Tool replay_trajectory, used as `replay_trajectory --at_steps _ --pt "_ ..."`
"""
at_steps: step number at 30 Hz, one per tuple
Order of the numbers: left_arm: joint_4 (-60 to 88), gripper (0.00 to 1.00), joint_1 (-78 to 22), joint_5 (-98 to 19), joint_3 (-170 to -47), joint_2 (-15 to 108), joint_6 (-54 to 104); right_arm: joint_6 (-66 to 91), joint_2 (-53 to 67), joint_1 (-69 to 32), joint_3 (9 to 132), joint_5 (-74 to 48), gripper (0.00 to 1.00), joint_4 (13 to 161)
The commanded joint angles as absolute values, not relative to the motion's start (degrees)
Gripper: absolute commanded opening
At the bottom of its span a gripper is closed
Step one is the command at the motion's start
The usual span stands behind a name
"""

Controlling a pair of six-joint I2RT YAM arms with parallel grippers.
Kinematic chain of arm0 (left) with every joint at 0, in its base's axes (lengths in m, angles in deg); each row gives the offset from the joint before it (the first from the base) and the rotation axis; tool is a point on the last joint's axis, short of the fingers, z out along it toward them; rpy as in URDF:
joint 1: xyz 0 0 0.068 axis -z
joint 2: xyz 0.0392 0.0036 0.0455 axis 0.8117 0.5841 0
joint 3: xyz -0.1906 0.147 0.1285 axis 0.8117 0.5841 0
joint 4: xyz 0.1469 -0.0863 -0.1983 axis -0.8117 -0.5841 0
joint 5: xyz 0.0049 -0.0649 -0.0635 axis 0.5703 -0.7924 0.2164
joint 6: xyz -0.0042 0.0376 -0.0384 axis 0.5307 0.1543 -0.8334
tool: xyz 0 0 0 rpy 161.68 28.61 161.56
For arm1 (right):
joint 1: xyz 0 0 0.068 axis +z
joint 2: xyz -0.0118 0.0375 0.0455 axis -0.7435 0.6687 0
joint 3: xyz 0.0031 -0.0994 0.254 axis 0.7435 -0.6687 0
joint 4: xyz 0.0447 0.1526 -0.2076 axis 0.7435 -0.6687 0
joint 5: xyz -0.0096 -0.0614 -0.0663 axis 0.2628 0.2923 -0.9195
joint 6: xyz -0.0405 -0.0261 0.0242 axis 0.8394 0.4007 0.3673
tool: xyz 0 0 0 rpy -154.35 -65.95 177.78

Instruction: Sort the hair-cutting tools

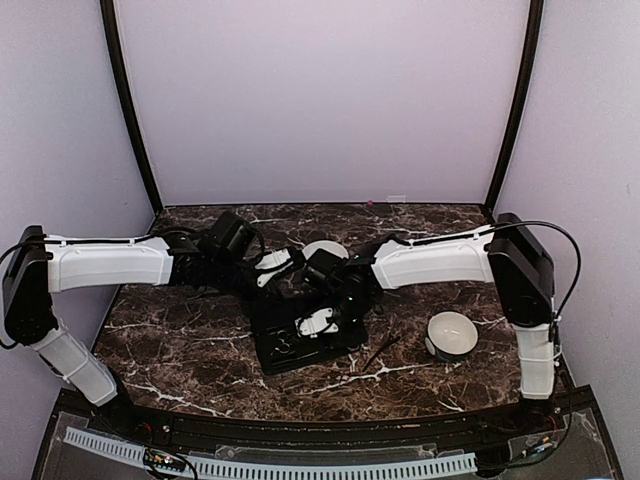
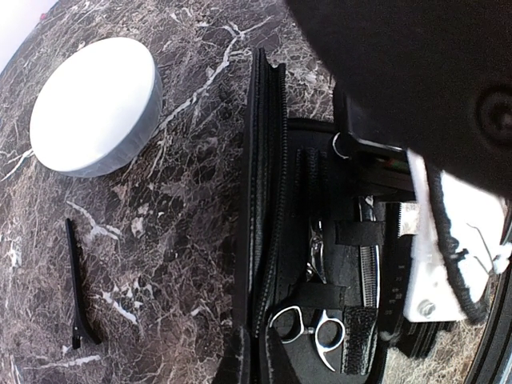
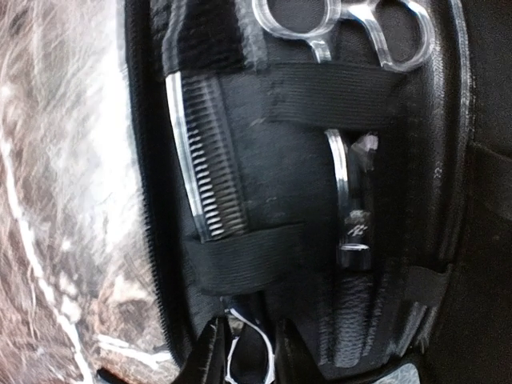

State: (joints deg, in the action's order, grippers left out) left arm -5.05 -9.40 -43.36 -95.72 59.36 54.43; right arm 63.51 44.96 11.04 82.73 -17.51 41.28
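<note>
Black right pincer [image 3: 246, 356] narrowly parted about a silver loop [image 3: 237, 346] at case's [image 3: 152, 160] end, grip unclear; left pincer [image 1: 285, 265] pressed together

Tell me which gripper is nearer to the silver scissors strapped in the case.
Right. The right gripper hangs directly over the open case, close to the scissors; the left gripper sits at the case's far edge.

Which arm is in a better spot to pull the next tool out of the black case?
Right, probably. The right gripper is low inside the case, fingers either side of something shiny, comb and scissors close by. The left gripper is shut and hangs back at the case's far edge.
</note>
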Motion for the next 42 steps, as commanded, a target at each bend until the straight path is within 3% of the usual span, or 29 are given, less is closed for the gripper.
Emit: replay_trajectory --at_steps 1,5,13,17,21,24,33,42 --pt "-6.6 0.00 -8.5 -46.2 -96.6 61.1 54.8 62.8 49.1 10.8 84.9 -16.2 0.12 39.6" --pt "-6.7 0.00 -8.4 -46.3 -96.6 61.2 54.8 63.0 49.3 11.5 86.1 -15.5 0.06 40.0" --pt "-7.0 0.00 -8.4 -46.5 -96.7 61.4 54.9 60.3 50.3 13.4 88.2 -12.4 0.06 40.6" --pt "-7.0 0.00 -8.4 -46.5 -96.8 61.4 54.9 57.0 48.9 13.7 86.1 -13.5 0.09 45.3" --pt "-7.1 0.00 -8.4 -46.5 -96.8 61.4 55.0 56.7 46.5 13.6 84.0 -15.3 0.22 46.5" --pt "-7.2 0.00 -8.4 -46.6 -96.9 61.5 54.9 56.2 45.0 13.3 84.8 -13.7 0.27 42.5" --pt "-7.3 0.00 -8.4 -46.5 -96.9 61.5 54.9 55.2 37.5 10.7 79.8 -10.8 0.30 40.4" --pt "-7.5 0.00 -8.4 -46.6 -97.1 61.7 55.0 54.0 38.6 8.6 77.1 -13.6 0.29 43.4"
